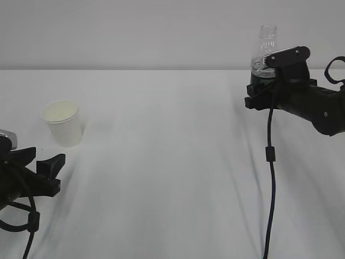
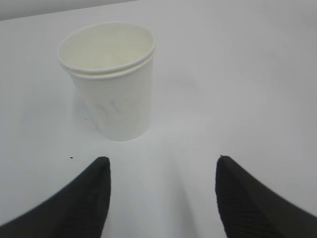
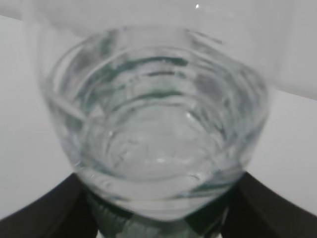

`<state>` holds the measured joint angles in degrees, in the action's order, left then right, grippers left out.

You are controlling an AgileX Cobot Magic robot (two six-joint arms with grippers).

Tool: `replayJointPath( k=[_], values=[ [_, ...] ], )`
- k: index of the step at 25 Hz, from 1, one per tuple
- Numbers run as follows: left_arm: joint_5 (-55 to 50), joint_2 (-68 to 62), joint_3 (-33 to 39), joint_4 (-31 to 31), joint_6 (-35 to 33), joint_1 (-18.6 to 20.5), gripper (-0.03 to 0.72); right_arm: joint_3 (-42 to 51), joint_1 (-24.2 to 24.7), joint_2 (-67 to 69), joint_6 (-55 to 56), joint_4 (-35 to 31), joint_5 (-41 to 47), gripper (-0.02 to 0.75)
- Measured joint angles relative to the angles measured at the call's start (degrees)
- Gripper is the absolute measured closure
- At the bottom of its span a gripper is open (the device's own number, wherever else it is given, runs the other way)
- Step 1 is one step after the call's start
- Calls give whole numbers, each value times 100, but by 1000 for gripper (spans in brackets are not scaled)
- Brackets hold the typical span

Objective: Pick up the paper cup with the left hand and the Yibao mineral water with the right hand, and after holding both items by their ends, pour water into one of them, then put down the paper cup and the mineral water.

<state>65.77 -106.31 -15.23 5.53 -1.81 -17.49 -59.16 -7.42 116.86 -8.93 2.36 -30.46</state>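
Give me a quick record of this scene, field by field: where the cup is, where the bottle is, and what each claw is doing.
surface: white table
paper cup: upright, on the table at left, apparently two nested, empty inside
left claw: open, just short of the cup, not touching it
Yibao mineral water: clear bottle, upright at far right, no cap visible
right claw: at the bottle, fingers on either side of its body, gripping it
pouring: not yet started

Left hand (image 1: 46,172) sits low with fingers spread, holding nothing; right hand (image 1: 268,81) raised, fingers clamped.
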Motion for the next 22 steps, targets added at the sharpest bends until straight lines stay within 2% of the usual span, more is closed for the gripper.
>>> replayJointPath(
  k=[22],
  values=[
    [0, 0, 0, 0, 0, 0, 214, 11, 0, -261, 3115, 3860, 29, 270]
  ],
)
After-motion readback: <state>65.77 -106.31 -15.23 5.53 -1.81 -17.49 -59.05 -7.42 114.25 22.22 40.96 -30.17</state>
